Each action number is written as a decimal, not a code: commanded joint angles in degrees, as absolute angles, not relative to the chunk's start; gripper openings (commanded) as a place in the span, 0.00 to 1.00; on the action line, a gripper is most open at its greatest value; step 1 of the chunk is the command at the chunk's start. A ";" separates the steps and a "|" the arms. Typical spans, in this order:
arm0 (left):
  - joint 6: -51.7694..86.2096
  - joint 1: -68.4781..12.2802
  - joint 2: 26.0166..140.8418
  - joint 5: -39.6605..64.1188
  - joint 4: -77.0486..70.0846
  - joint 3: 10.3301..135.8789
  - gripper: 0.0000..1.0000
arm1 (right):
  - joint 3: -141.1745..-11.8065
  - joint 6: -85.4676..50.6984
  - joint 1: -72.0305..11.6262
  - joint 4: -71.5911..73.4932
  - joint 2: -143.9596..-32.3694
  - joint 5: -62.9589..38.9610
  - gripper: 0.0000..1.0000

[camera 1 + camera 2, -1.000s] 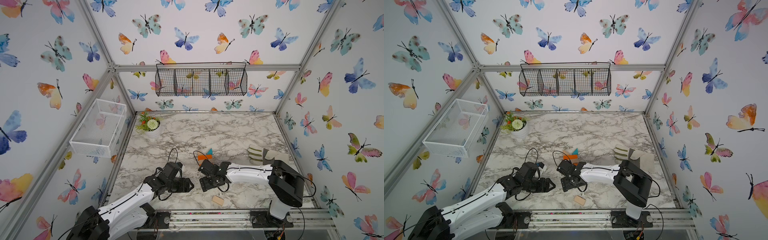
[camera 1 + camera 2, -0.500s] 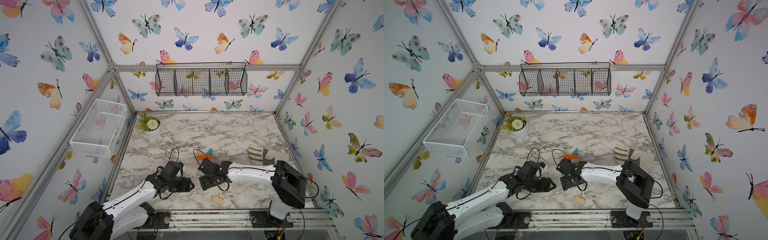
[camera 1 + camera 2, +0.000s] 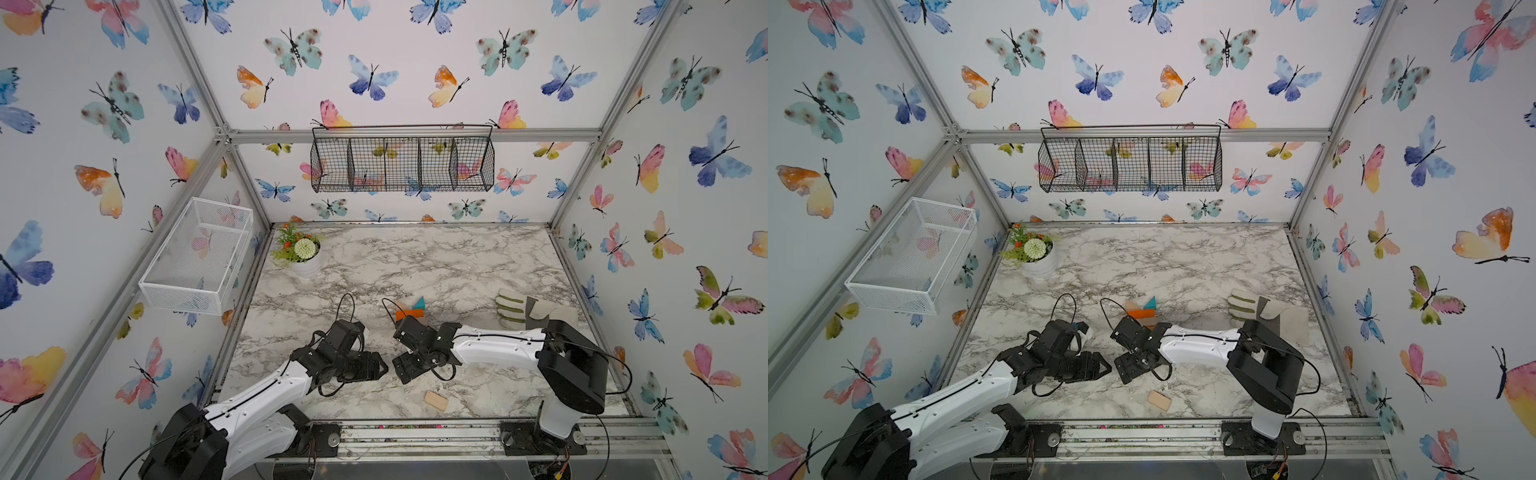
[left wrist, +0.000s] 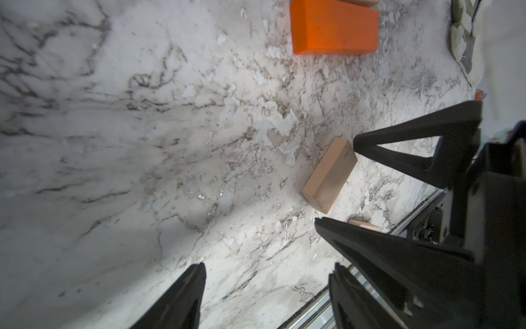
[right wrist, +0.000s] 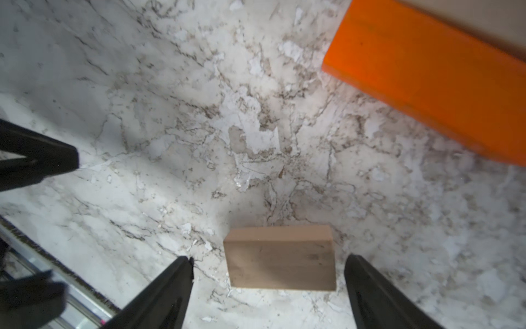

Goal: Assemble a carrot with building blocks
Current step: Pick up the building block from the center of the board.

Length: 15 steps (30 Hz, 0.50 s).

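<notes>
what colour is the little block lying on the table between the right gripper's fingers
Pale natural-wood tan, unpainted. The block shows best in the right wrist view.

Butterfly-papered walls (image 3: pixel 374 62); marble tabletop (image 3: pixel 457 266); black wire basket (image 3: pixel 402 164); white mesh basket (image 3: pixel 183 296).
</notes>
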State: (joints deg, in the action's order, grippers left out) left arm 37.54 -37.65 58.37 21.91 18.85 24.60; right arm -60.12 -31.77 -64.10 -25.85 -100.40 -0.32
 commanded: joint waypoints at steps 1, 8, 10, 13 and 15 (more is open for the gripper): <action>38.55 -37.31 56.89 21.72 18.63 24.05 0.74 | -59.43 -29.31 -64.25 -26.73 -101.75 -1.14 0.89; 39.55 -37.35 56.26 21.50 18.28 23.37 0.74 | -59.84 -31.32 -64.24 -30.32 -101.91 4.39 0.73; 39.63 -37.27 56.30 21.51 18.13 23.36 0.74 | -60.65 -32.30 -64.25 -30.54 -101.82 5.42 0.62; 39.68 -37.27 56.27 21.51 18.02 23.43 0.74 | -62.50 -33.37 -64.21 -31.17 -102.57 6.44 0.56; 39.64 -37.27 56.29 21.51 18.02 23.47 0.74 | -63.80 -33.66 -64.10 -31.69 -103.37 6.97 0.56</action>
State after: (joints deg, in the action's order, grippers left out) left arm 39.29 -37.56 57.04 21.89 18.22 24.08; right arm -61.45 -32.25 -64.10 -29.36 -101.84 4.27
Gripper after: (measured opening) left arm 0.737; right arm 0.637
